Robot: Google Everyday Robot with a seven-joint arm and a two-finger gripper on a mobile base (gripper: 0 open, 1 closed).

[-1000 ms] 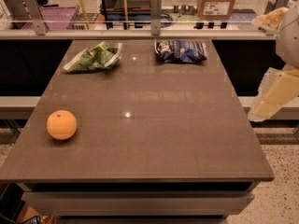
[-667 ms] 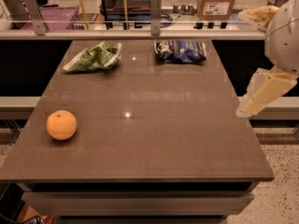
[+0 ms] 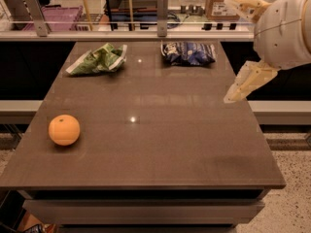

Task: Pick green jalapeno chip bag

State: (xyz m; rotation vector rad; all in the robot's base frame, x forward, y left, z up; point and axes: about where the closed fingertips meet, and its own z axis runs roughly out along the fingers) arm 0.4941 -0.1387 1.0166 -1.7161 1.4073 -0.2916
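The green jalapeno chip bag [image 3: 98, 59] lies crumpled at the far left of the brown table [image 3: 160, 144]; it is light green with white edges. My gripper [image 3: 227, 50] hangs at the right side of the table, above its right edge. It is well to the right of the green bag and a little nearer to me than the bag. Its two cream fingers are spread apart, one fingertip [image 3: 238, 5] high and one [image 3: 245, 84] low. It is open and holds nothing.
A dark blue chip bag [image 3: 188, 53] lies at the far middle-right, between my gripper and the green bag. An orange [image 3: 64, 129] sits at the near left. A glass rail with metal posts [image 3: 162, 8] runs behind the table's far edge.
My arm has moved left, from beyond the table's right edge to over that edge. The bags and the orange have not moved.
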